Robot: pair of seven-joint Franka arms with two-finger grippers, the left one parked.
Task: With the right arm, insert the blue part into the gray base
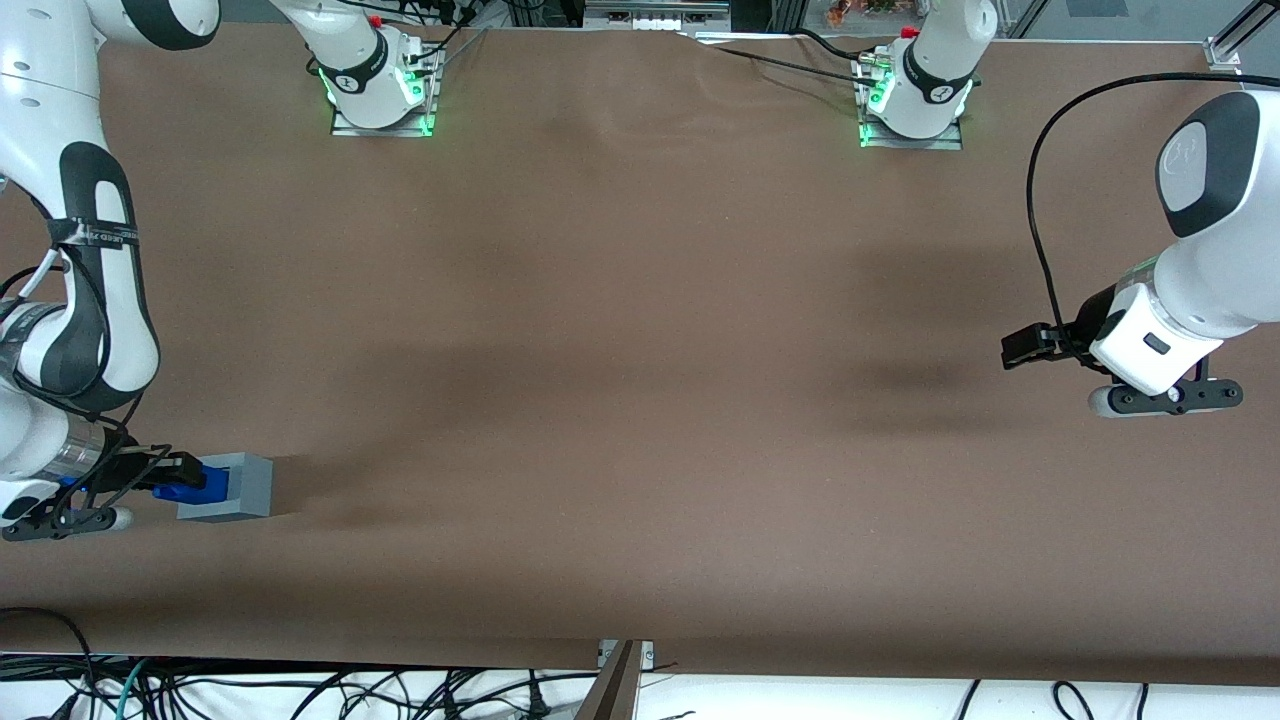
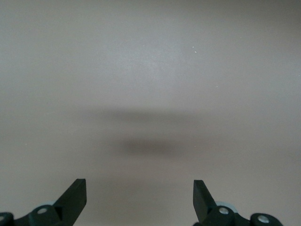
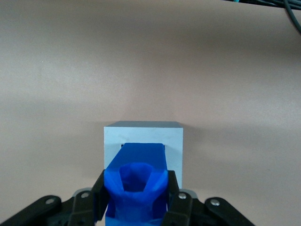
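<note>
Pincer (image 3: 135, 200): closed on the blue part (image 3: 138, 179), directly above the gray base (image 3: 143, 141).
Gray base: held up off the desk (image 1: 640, 350), near the working arm's end.

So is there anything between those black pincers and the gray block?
Only the blue part: the gripper clamps it over the gray base, as the right wrist view shows.

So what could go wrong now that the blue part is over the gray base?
The gripper holds the blue part at the gray base recess. If it is slightly off line, it may jam on the rim. The base hangs in the air on the blue part, so it could fall.
</note>
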